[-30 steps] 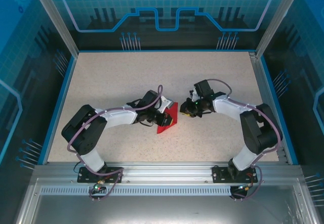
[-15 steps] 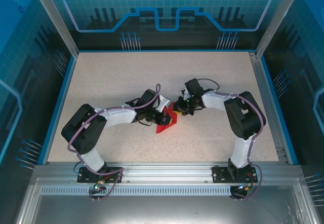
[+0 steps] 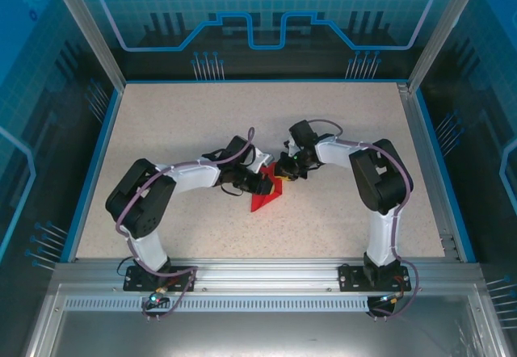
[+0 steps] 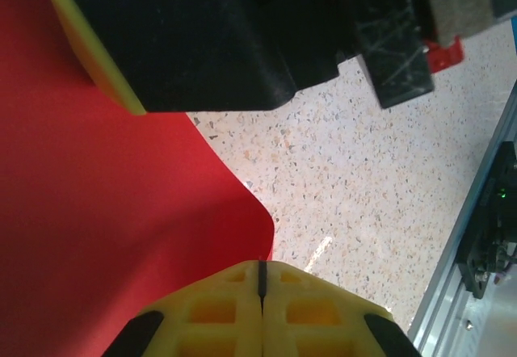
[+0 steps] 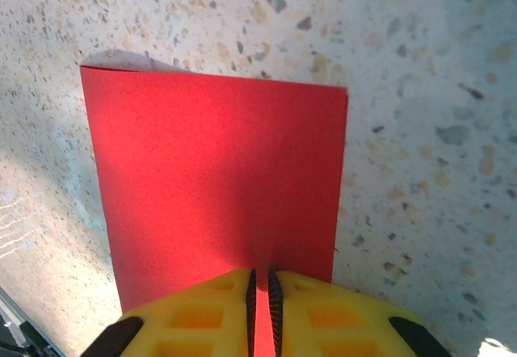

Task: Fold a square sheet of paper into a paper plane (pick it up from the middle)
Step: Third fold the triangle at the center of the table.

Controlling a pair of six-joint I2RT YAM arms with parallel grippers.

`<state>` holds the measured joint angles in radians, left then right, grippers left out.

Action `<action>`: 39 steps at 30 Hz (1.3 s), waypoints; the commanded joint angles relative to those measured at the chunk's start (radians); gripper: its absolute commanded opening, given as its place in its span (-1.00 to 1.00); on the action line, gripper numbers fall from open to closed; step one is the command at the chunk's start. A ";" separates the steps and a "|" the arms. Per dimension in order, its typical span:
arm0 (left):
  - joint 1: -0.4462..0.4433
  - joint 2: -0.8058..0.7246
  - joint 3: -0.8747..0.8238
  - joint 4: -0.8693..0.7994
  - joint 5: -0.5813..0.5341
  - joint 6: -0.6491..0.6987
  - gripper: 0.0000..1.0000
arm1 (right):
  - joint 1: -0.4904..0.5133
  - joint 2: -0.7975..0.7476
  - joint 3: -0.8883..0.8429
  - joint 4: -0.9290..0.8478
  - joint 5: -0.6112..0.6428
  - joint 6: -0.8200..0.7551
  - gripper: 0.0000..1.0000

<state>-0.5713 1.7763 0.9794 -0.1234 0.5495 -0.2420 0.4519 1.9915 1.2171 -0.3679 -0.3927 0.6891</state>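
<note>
Two grippers meet on a folded red sheet.

The red paper point(image 3: 264, 200) is creased into a pointed shape, and the speckled desk point(image 3: 186, 123) stretches about as far to the left of it as to the right. The left gripper point(image 3: 262, 186) comes in at the paper's left side and the right gripper point(image 3: 284, 171) at its upper right corner, the two almost touching above the paper. In the left wrist view the left gripper point(image 4: 260, 270) has its yellow pads pressed together on the paper's point(image 4: 97, 212) curved edge. In the right wrist view the right gripper point(image 5: 260, 283) has its pads slightly apart over the paper point(image 5: 218, 171), and the sheet's far edge casts a shadow on the desk point(image 5: 420, 131).
</note>
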 commanded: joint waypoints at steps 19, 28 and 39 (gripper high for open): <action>0.062 0.052 0.064 -0.114 -0.041 0.006 -0.88 | 0.011 0.041 0.022 -0.083 0.037 -0.085 -0.66; 0.068 0.067 0.066 -0.104 -0.059 0.020 -0.86 | 0.015 0.036 0.018 -0.082 0.036 -0.079 -0.65; 0.084 0.081 0.074 -0.091 -0.058 0.063 -0.84 | 0.022 0.036 0.018 -0.079 0.035 -0.069 -0.65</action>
<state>-0.4976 1.8339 1.0256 -0.2054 0.4866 -0.2173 0.4538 2.0033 1.2438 -0.4076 -0.3920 0.6094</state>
